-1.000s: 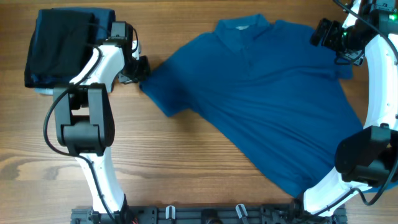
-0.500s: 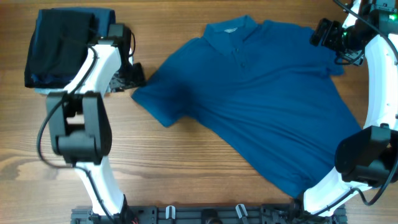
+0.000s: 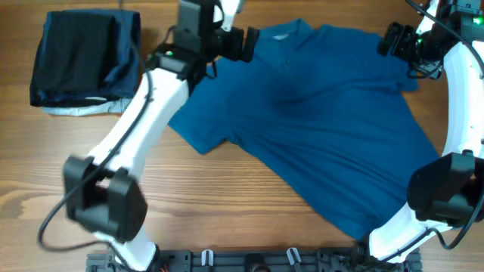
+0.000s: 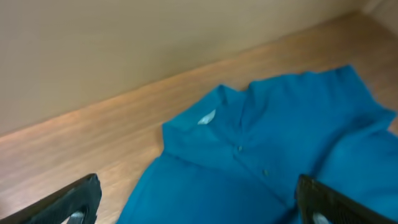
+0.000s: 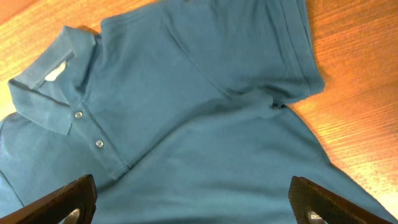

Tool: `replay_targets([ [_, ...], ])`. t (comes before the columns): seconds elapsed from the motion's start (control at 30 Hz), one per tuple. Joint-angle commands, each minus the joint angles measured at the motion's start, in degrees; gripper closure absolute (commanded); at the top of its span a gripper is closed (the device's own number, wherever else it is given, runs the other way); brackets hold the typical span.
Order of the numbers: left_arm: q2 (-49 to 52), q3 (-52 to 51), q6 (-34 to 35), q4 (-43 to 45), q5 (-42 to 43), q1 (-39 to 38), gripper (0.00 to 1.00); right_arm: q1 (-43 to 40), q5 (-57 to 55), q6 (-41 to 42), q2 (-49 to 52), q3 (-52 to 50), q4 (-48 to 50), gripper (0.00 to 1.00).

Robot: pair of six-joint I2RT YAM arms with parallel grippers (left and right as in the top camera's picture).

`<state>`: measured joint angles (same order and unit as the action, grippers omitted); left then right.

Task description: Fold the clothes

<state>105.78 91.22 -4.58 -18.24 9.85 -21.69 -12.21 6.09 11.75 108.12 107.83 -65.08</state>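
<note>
Status: polo shirt (image 3: 325, 121) lies face up and spread out on the counter (image 3: 227, 219). It sits diagonally, collar (image 4: 205, 118) at the far edge and hem near the right arm's base. No fold is visible yet; both sleeves are out flat. Some soft ripples in the body, otherwise tidy.

Left pincer (image 3: 246, 44): wide, holding nothing, above the collar's left side. Can't tell from overhead whether it touches the cloth; the wrist view suggests it's clear.

Right pincer (image 3: 389, 39): also wide and empty, above the far right shoulder, just beside the sleeve (image 5: 292, 56).

Stack of dark folded garments (image 3: 83, 57) sits at the far left corner, well apart from the shirt. Not part of this job.

Read: layout looks finished, and we're at the start of the first fold.

Next, as I see it: the left pincer drops onto its own side, pinches one layer at the shoulder or sleeve edge, and carries it inward over the placket (image 5: 87, 130).

Watch for:
- soft knit bunching
- the shirt dragging across the wood
</note>
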Motion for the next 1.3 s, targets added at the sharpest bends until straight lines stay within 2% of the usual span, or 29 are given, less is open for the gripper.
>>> replay_targets([
  [0.0, 10.29, -0.46, -2.93, 6.03, 0.79, 0.11, 0.01, -0.02, -0.31, 0.42, -0.85, 0.90, 0.13, 0.00],
  [0.1, 17.53, -0.46, -7.02, 10.84, -1.86, 0.39, 0.04, -0.02, -0.31, 0.42, -0.85, 0.90, 0.13, 0.00],
  [0.2, 22.29, -0.46, -7.06, 13.66, -3.08, 0.68, 0.06, -0.02, -0.31, 0.37, -0.85, 0.90, 0.13, 0.00],
  [0.5, 26.60, -0.46, -7.23, 15.82, -4.52, 4.48, 0.09, -0.02, -0.31, 0.39, -0.85, 0.90, 0.13, 0.00],
  [0.67, 28.65, -0.46, -7.26, 16.85, -1.73, 5.53, 0.10, -0.02, -0.31, 0.39, -0.85, 0.90, 0.13, 0.00],
  [0.77, 28.92, -0.46, -7.23, 17.59, -1.29, 5.42, 0.14, -0.02, -0.31, 0.39, -0.85, 0.90, 0.13, 0.00],
  [0.87, 28.94, -0.46, -7.23, 17.49, -1.31, 5.42, 0.21, -0.02, -0.31, 0.39, -0.85, 0.90, 0.13, 0.00],
  [0.93, 29.05, -0.46, -7.21, 17.16, -0.87, 5.40, 0.39, -0.02, -0.31, 0.39, -0.85, 0.90, 0.13, 0.00],
  [1.03, 29.18, -0.46, -7.21, 17.00, -0.24, 5.42, 0.50, -0.02, -0.31, 0.39, -0.85, 0.90, 0.13, 0.00],
  [1.07, 29.18, -0.46, -7.23, 17.00, -0.24, 5.42, 0.59, -0.02, -0.31, 0.42, -0.85, 0.90, 0.13, 0.00],
  [1.1, 29.18, -0.46, -7.21, 17.00, -0.24, 5.42, 0.79, -0.02, -0.31, 0.39, -0.85, 0.90, 0.13, 0.00],
  [1.13, 29.18, -0.46, -7.21, 16.98, -0.26, 5.42, 0.89, -0.02, -0.31, 0.39, -0.85, 0.90, 0.13, 0.00],
  [1.2, 29.18, -0.46, -6.29, 16.65, -2.25, 5.73, 0.96, -0.02, -0.31, 0.39, -0.85, 0.90, 0.13, 0.00],
  [1.27, 29.18, -0.46, -5.22, 15.72, -5.11, 6.27, 0.96, -0.02, -0.31, 0.39, -0.85, 0.90, 0.13, 0.00],
])
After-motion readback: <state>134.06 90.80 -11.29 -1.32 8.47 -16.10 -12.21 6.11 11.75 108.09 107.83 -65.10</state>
